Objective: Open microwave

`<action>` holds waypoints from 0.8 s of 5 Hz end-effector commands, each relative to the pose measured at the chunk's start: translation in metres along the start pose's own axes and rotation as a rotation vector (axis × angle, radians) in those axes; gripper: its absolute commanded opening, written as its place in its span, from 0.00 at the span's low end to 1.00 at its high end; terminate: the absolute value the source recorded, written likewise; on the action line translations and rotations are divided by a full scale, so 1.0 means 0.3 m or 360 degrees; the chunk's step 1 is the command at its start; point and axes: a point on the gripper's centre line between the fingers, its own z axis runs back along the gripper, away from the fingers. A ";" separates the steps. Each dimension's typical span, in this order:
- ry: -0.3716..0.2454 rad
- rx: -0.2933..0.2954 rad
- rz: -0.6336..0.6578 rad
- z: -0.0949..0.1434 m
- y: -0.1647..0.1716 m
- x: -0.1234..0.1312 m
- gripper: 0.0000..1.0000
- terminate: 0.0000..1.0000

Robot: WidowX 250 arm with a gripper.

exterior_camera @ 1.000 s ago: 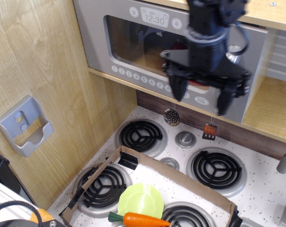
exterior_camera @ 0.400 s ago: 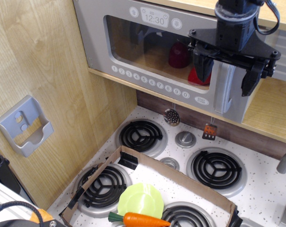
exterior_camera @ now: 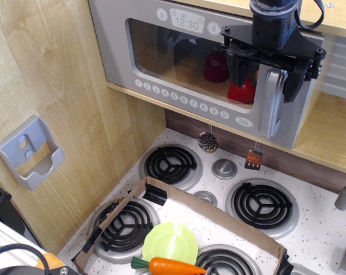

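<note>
The microwave (exterior_camera: pixel 179 63) is mounted above the stove, with a grey door, clear window, 12:30 display and a row of round buttons. Its chunky vertical grey handle (exterior_camera: pixel 270 103) runs down the door's right side. The door looks shut or nearly shut. Red items (exterior_camera: pixel 230 77) show through the window. My black gripper (exterior_camera: pixel 266 74) is open, its two fingers straddling the top of the handle, one finger (exterior_camera: pixel 237 71) left of it and one to the right. I cannot tell whether the fingers touch the handle.
A toy stove (exterior_camera: pixel 219 200) with several coil burners lies below. A cardboard tray (exterior_camera: pixel 161 197) holds a green plate (exterior_camera: pixel 170 243) and a carrot (exterior_camera: pixel 173 267). A grey wall bracket (exterior_camera: pixel 31 152) hangs on the left wood panel. Utensils (exterior_camera: pixel 207 140) hang under the microwave.
My gripper has risen from in front of the door's lower right and moved to the handle's top, then shifted slightly left and up around it. The door has not visibly moved.
</note>
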 end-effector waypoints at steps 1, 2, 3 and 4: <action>-0.0056 0.0016 0.0054 0.011 0.002 -0.015 0.00 0.00; -0.0054 0.0028 0.0089 0.011 -0.003 -0.026 0.00 0.00; -0.0035 0.0040 0.0138 0.017 -0.013 -0.059 0.00 0.00; -0.0023 0.0049 0.0222 0.021 -0.024 -0.122 0.00 0.00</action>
